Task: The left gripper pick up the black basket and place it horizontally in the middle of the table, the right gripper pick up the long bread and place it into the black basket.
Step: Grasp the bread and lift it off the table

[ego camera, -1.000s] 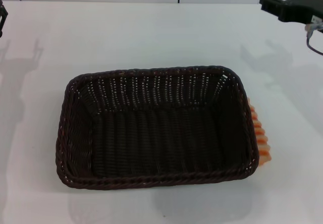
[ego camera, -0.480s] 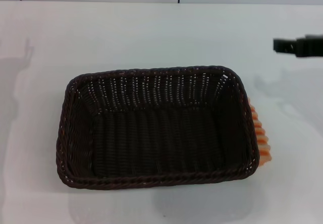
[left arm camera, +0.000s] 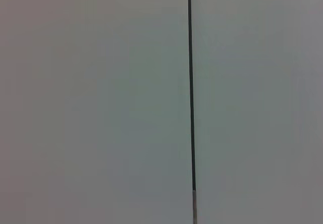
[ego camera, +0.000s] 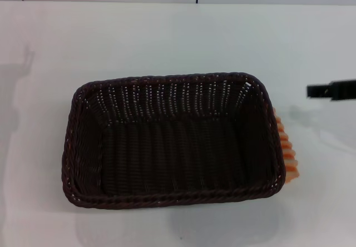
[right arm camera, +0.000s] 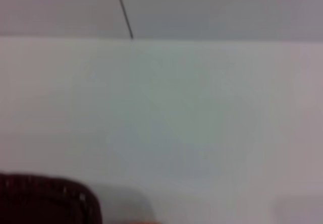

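Only long bread beside black basket

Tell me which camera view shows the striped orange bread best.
The head view: the small orange-and-cream ridged toy loaf peeks out beside the dark woven wicker basket, mostly hidden by its rim. The right wrist view shows only a basket corner and a sliver of the bread; the left wrist view shows neither.
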Motion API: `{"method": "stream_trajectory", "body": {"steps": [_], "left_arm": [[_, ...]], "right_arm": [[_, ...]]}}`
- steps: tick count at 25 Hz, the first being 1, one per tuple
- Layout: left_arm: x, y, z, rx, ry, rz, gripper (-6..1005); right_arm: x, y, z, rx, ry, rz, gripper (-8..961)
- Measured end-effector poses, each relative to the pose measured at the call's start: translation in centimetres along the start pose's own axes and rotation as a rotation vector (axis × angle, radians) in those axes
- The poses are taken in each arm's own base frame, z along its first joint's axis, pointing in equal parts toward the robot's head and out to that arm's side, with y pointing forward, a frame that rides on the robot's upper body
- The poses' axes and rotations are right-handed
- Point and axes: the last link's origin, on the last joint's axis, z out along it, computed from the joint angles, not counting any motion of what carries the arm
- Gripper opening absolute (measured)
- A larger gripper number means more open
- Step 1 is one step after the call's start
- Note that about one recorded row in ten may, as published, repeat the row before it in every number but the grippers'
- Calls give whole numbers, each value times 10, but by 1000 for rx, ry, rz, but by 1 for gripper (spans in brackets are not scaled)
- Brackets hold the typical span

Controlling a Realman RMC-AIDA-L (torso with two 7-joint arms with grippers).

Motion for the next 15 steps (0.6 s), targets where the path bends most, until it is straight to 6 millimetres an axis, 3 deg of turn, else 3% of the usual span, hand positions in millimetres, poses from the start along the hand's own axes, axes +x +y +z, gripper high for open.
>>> {"method": "stream_trajectory", "body": {"steps": [5, 15], "left_arm": [[-2, 0, 1, 0, -14, 2, 766], [-2, 1, 2, -4, -18, 4, 767]], "right_arm": [[2, 17, 31, -47, 76, -54, 740], [4, 35, 60, -88, 134, -102, 739]]}}
